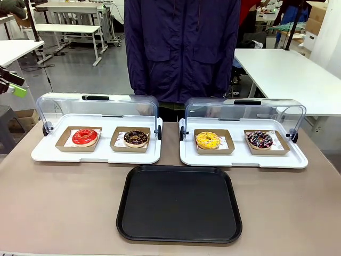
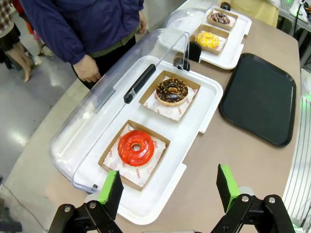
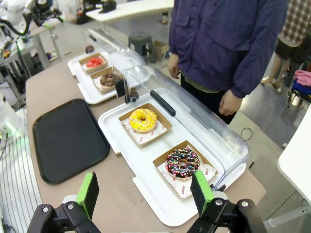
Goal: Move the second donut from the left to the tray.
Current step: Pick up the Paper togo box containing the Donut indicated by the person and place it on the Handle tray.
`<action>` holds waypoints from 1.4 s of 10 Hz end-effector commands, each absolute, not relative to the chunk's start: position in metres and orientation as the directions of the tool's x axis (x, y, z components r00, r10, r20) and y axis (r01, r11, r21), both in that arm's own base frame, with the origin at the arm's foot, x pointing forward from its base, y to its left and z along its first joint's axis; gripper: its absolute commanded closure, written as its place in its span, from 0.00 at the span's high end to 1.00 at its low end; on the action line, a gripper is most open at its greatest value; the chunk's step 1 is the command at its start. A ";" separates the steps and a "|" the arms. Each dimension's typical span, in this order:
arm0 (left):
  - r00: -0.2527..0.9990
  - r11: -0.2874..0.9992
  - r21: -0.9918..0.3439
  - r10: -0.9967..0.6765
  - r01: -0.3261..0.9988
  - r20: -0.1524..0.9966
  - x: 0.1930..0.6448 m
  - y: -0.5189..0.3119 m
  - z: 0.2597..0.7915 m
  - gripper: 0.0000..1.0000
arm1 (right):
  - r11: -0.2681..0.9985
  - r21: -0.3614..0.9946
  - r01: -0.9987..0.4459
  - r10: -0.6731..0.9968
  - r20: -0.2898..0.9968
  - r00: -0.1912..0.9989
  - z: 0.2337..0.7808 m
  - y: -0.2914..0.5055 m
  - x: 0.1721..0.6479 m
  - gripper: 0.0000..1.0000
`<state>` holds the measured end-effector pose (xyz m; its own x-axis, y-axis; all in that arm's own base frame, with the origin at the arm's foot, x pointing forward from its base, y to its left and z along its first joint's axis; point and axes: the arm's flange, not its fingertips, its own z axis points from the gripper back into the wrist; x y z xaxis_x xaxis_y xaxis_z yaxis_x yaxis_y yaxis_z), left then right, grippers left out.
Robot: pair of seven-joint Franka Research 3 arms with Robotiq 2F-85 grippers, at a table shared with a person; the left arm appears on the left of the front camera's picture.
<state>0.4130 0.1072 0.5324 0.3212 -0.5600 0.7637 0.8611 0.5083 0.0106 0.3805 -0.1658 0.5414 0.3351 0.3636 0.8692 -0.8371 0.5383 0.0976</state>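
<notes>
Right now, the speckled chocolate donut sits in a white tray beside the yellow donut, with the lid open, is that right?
Not quite. The speckled chocolate donut does sit in a white tray with its lid open, but its neighbour there is the red-glazed donut, not the yellow one. The yellow donut lies in the other white tray. The front view shows this.

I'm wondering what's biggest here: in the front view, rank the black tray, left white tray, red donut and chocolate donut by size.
1. Black tray, though nearest the camera.
2. Left white tray.
3. Red donut and chocolate donut: alike, unranked.
</notes>
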 end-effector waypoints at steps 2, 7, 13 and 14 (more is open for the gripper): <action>0.307 0.502 0.013 -0.550 0.865 0.777 0.414 0.107 0.534 1.00 | 0.527 0.076 -0.847 0.374 0.874 0.311 0.541 -0.166 0.382 1.00; 0.307 0.502 0.013 -0.550 0.865 0.777 0.414 0.107 0.534 1.00 | 0.527 0.076 -0.847 0.374 0.874 0.311 0.541 -0.166 0.382 1.00; 0.307 0.502 0.013 -0.550 0.865 0.777 0.414 0.107 0.534 1.00 | 0.527 0.076 -0.847 0.374 0.874 0.311 0.541 -0.166 0.382 1.00; 0.307 0.502 0.013 -0.550 0.865 0.777 0.414 0.107 0.534 1.00 | 0.527 0.076 -0.847 0.374 0.874 0.311 0.541 -0.166 0.382 1.00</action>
